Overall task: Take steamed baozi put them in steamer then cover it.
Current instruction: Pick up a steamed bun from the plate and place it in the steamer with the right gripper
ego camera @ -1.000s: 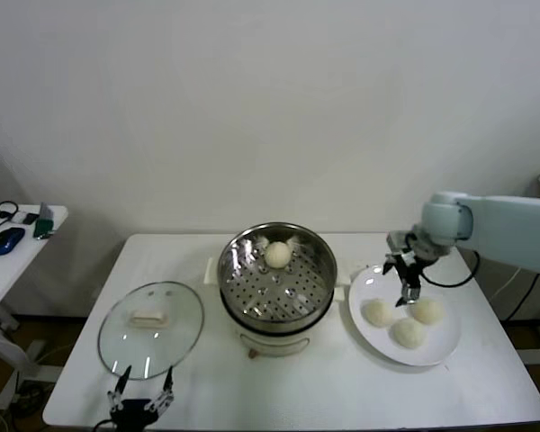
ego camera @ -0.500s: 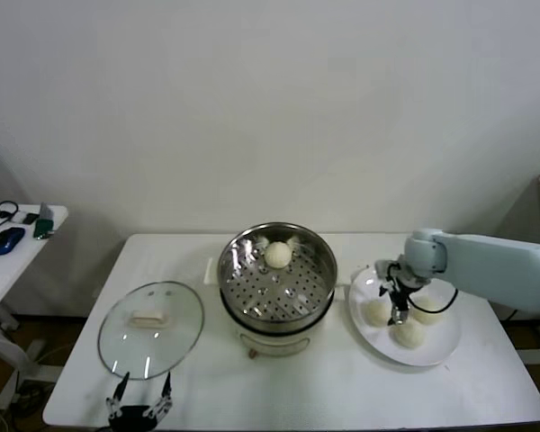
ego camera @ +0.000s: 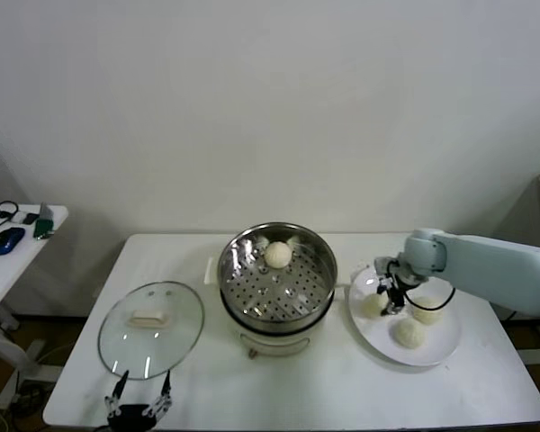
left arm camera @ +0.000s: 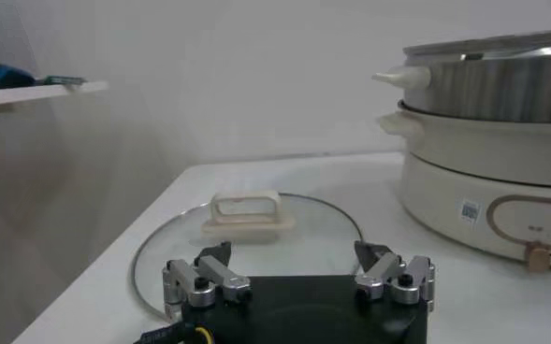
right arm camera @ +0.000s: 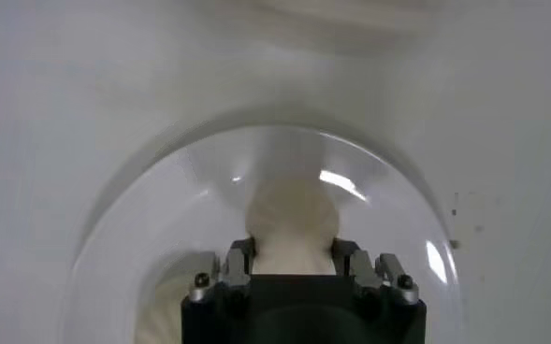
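Three baozi are sitting on the white plate (ego camera: pixel 441 346) at the right of the table (ego camera: pixel 342 396), and a fourth bun (ego camera: pixel 278 254) is already lying on the perforated tray at the far side of the steamer (ego camera: pixel 276 281). Right gripper (ego camera: pixel 389 300) is working over the plate's left part, jaws pinching the leftmost bun (right arm camera: pixel 292 224); the wrist view is showing the dough filling the gap between the two fingers. Left gripper (ego camera: pixel 139 403) is waiting at the near left edge of the table with its fingers spread wide, just near of the cover (ego camera: pixel 151 328), which is lying flat on the table to the left of the steamer. Step in hand, as I judge it: securing the second bun before lifting. To do it well the squeeze is needing to stay light, since soft dough may dent or slip; the lift should be going straight up, clearing the two neighbouring buns and then the steel rim, before travelling left to a bare part of the tray. Held bun is round, so no long axis is showing, and which way it points is not telling; its flat underside is resting on the plate. Cover's cream handle (left arm camera: pixel 247 209) is pointing up, its long axis running left to right
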